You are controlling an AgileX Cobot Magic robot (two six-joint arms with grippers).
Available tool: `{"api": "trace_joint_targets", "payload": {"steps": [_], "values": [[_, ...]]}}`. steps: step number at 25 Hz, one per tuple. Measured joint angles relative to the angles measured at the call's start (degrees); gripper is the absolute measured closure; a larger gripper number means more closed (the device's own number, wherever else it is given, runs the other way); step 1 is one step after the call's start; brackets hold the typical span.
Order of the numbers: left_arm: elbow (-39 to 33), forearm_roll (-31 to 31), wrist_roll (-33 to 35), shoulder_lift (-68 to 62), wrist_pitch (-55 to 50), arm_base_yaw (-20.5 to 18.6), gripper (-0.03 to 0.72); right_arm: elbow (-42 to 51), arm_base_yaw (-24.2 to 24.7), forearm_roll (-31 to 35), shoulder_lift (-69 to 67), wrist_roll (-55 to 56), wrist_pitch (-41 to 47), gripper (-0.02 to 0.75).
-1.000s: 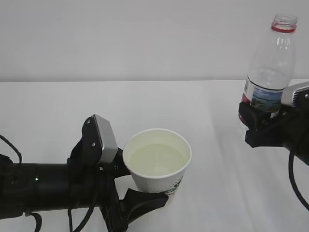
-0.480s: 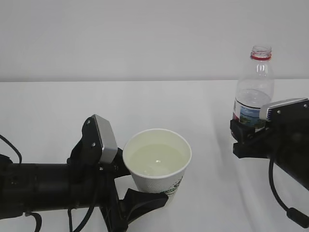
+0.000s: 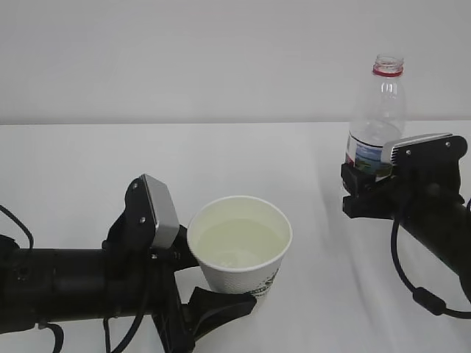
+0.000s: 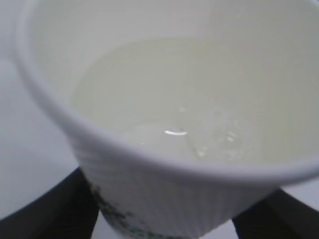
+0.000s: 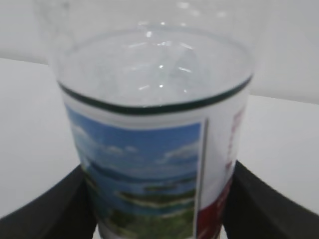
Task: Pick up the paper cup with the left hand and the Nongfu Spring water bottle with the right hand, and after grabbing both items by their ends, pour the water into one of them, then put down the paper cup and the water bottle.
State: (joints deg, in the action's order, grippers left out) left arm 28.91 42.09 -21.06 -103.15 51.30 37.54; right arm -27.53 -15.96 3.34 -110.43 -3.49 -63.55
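**Both hands gripping: cup low left, bottle upright right**

Left hand [image 3: 221, 290] clamps the paper cup [image 3: 241, 254] holding water [image 3: 239, 241], its green logo partly hidden. Right hand [image 3: 360, 193] grips the bottle [image 3: 377, 118], uncapped and upright.

Left wrist view: water [image 4: 199, 109] fills the cup [image 4: 164, 199]; the print is blurred.

Right wrist view: fingers [image 5: 259, 204] flank the bottle's label [image 5: 144, 179], a landscape with unreadable red writing.

A white worktop [image 3: 147, 158] fills the lower part of the exterior view, smooth and matte. Behind it rises a plain pale grey wall [image 3: 184, 59], meeting the worktop along a straight horizontal edge. The light is soft and even, with only faint shadows on the worktop's right side.
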Motion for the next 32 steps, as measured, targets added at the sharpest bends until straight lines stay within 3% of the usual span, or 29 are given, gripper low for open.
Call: {"api": "trace_joint_targets", "payload": {"steps": [32], "values": [[0.0,-1.6,1.3,0.0,0.0,0.0,0.136,-10.7,0.0,1.2,-11.5,-2.7,-0.7,0.235]]}}
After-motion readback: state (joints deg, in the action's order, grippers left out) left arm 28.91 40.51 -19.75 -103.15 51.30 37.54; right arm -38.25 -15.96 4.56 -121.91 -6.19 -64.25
